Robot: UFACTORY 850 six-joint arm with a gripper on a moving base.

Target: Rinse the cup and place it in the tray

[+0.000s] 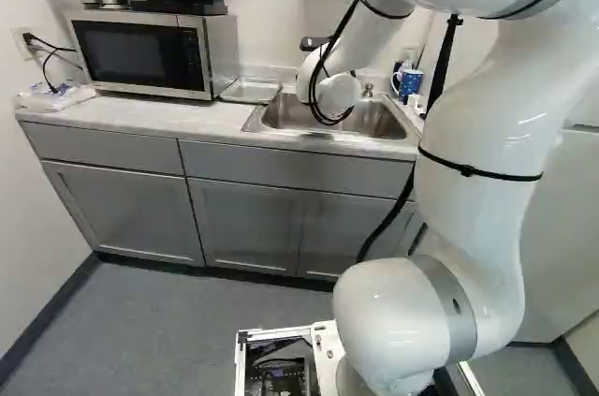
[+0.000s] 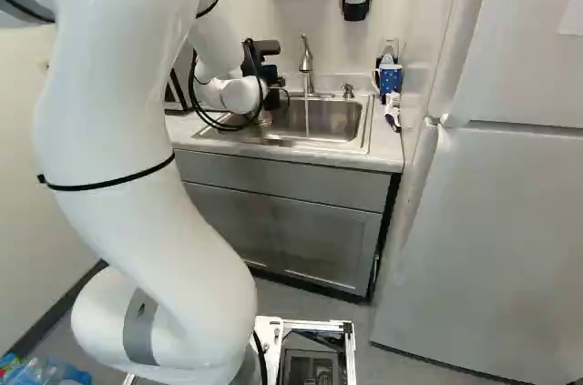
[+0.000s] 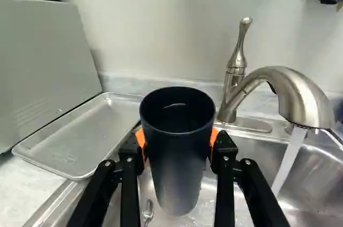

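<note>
Claw pinching dark cup from both sides; mouth upward; long axis roughly vertical

Arm: glossy white, rounded, grey-banded
Cables: thin, black, looped behind black gripper
Fingers: black, silver screws, orange pads

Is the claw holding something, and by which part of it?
Yes, the claw holds the dark cup by its sides, below the rim.
</note>
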